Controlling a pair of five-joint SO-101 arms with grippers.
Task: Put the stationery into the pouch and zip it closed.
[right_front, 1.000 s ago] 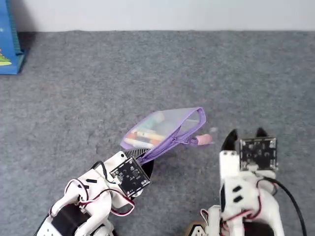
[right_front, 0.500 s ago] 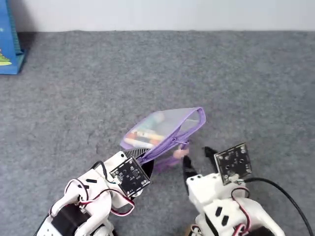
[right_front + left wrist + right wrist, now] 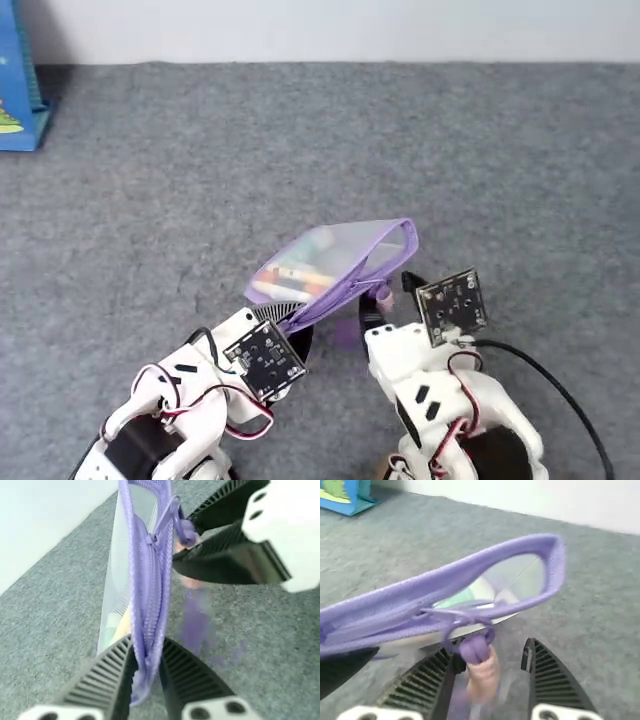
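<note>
A translucent purple pouch (image 3: 335,262) stands on its edge on the grey carpet, with coloured stationery (image 3: 292,281) showing through its side. My left gripper (image 3: 292,322) is shut on the pouch's near end, pinching the purple zip edge (image 3: 145,667). My right gripper (image 3: 385,296) is open just beside the pouch. The purple and pink zipper pull (image 3: 479,664) hangs between its fingers (image 3: 546,676). In the left wrist view the right gripper's black fingers (image 3: 225,560) sit by the zipper pull (image 3: 184,532). The pouch's purple rim (image 3: 470,587) arches above the right gripper (image 3: 485,677).
A blue box (image 3: 15,90) stands at the far left edge against the wall, also seen as the blue box (image 3: 345,492) in the right wrist view. Grey carpet (image 3: 500,160) spreads open beyond and to the right of the pouch.
My right arm swung left from open carpet up to the pouch, bringing its open fingers around the zipper pull. The left gripper and pouch stayed put.
</note>
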